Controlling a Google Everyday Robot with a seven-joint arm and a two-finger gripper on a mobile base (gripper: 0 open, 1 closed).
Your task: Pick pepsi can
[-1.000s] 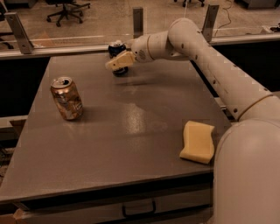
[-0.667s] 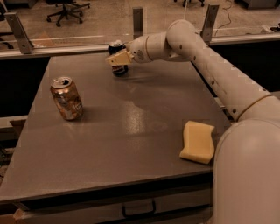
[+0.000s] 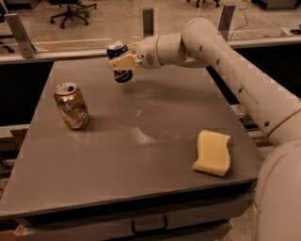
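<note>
The pepsi can (image 3: 119, 61), dark blue with a silver top and a round logo, is held tilted above the far part of the grey table (image 3: 141, 155). My gripper (image 3: 123, 62) is shut on it, with a cream fingertip (image 3: 126, 61) across its side. The can hangs clear of the tabletop. My white arm reaches in from the right.
A copper-orange can (image 3: 71, 106) stands upright at the table's left. A yellow sponge (image 3: 213, 152) lies near the front right corner. A metal rail with posts (image 3: 148, 21) runs behind the table. An office chair (image 3: 70, 9) stands on the floor beyond.
The gripper has lifted the pepsi can off the tabletop and raised it a little; the can now tilts in the grip. The orange can and sponge have not moved.
</note>
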